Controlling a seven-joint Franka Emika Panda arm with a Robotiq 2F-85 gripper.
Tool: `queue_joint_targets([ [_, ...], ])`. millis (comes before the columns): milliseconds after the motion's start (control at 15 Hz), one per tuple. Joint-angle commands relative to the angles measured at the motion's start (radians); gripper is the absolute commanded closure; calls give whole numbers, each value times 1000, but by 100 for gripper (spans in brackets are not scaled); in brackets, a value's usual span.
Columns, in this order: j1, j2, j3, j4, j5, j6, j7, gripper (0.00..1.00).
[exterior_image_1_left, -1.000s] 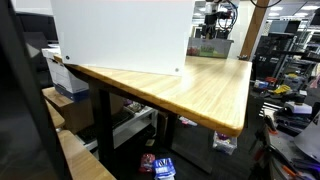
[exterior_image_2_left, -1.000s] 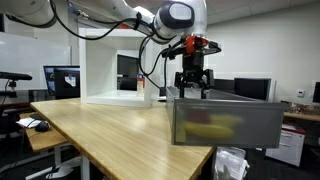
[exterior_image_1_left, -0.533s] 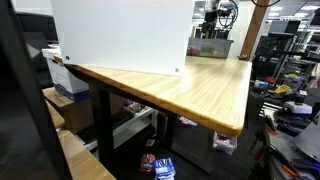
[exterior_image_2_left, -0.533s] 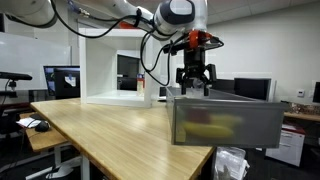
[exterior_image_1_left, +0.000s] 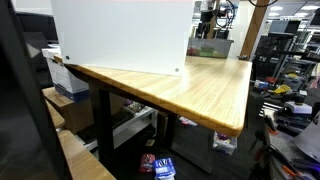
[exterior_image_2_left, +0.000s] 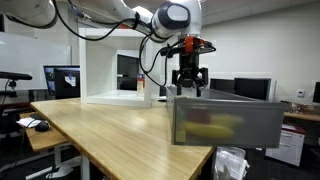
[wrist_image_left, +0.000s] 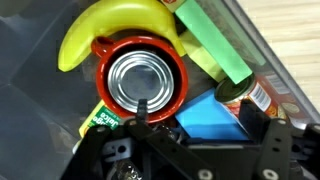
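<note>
Tabletop bin (exterior_image_2_left: 262, 125): banana (wrist_image_left: 110, 25), can (wrist_image_left: 140, 85), perhaps boxes (wrist_image_left: 215, 45).

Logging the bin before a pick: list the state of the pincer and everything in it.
bin, upright, open-topped, filled
pincer, open, empty, over the bin
red mug, upright, silver can standing inside
banana, lying curved against the red mug
green block, lying flat beside the red mug
labelled can, apparently tipped on its side
</note>
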Motion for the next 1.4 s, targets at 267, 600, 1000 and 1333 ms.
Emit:
queue_joint_targets([
  [267, 28, -12, 19, -46, -9, 5, -18, 26],
  [600, 38, -12, 18, -60, -9, 8, -12, 26],
  [1000, 39, -19, 16, -66, -5, 18, -4, 22],
  [1333, 33, -22, 8, -60, -2, 20, -6, 23],
])
